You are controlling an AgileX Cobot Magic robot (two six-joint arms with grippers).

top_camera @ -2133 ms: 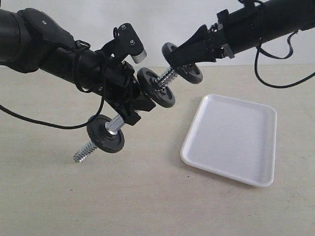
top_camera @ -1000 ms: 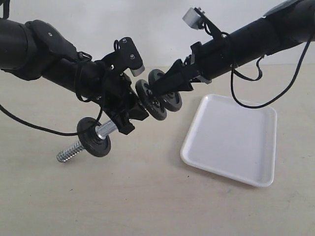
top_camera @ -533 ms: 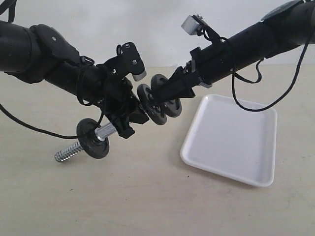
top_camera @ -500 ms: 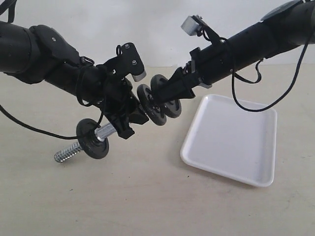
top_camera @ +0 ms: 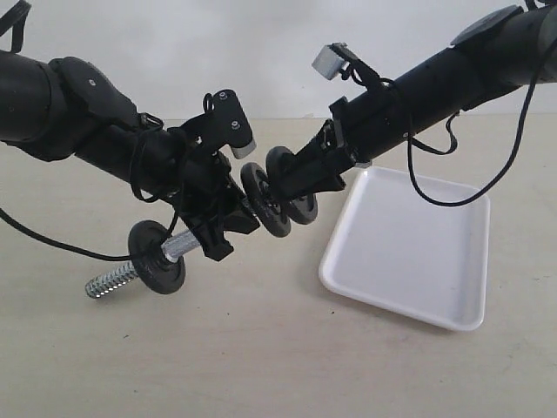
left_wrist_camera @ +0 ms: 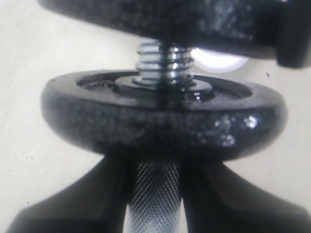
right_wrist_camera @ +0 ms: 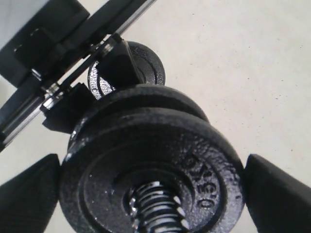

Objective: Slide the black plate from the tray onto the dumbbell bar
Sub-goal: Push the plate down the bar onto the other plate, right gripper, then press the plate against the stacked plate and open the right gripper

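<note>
My left gripper point(top_camera: 228, 228) is shut on the knurled middle of the chrome dumbbell bar point(left_wrist_camera: 154, 194), which it holds tilted above the table. The bar's bare threaded end point(top_camera: 111, 282) points down to the left. One black disc point(top_camera: 157, 258) sits on that lower side. A second disc point(top_camera: 264, 202) sits just past the gripper on the upper side. The black plate point(top_camera: 300, 187) is threaded on the upper end, close to but not touching the second disc. My right gripper point(top_camera: 294, 185) is shut on its rim, one finger at each side of the black plate point(right_wrist_camera: 160, 165). The thread point(right_wrist_camera: 155, 206) pokes through its hole.
The white tray point(top_camera: 409, 252) lies on the beige table at the right, below the right arm, with nothing in it. Black cables hang from both arms. The table surface point(top_camera: 261, 348) lies below the bar.
The black plate has slid from the tip of the thread down toward the second disc. The right gripper followed it in. The bar's lower end has dropped and shifted slightly left.
</note>
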